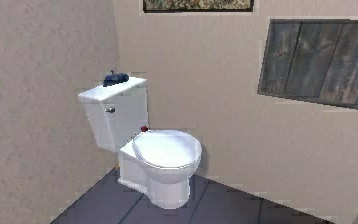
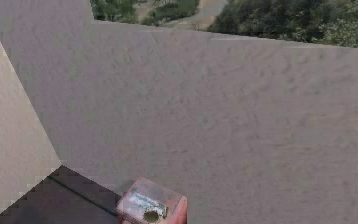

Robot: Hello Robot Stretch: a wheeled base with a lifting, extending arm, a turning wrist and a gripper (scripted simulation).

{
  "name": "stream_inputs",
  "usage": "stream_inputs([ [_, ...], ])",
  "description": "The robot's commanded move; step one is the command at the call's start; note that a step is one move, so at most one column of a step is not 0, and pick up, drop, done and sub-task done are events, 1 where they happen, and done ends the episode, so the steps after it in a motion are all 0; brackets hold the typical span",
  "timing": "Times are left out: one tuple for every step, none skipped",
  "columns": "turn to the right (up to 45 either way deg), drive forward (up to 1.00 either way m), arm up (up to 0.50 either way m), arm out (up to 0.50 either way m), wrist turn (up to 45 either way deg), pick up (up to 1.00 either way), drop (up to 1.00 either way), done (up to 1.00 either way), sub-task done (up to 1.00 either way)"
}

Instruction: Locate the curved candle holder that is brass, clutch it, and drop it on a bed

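Facing a toilet (image 1: 159, 155) with a small dark thing (image 1: 113, 78) on its tank (image 1: 112, 108), I'd best turn and search other rooms; I cannot tell my gripper's state

Bathroom corner: a white toilet (image 1: 159, 152) stands on a dark tiled floor (image 1: 237, 205) where 2 beige speckled walls (image 1: 37, 90) meet, with a small dark blue object (image 1: 113, 78) on its tank lid. The far wall carries a framed picture (image 1: 197, 5), cut by the top edge, and a framed panel of grey planks (image 1: 317, 62). In the arm side view, a plain grey wall (image 2: 217, 120) has greenery (image 2: 277, 15) above it and a small pink box (image 2: 152, 203) at the bottom edge.
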Motion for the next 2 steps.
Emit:
stream_inputs([
  [0.0, 0.00, 0.00, 0.00, 0.0, 1.00, 0.00, 0.00, 0.00],
  [0.0, 0.00, 0.10, 0.00, 0.0, 0.00, 0.00, 0.00, 0.00],
])
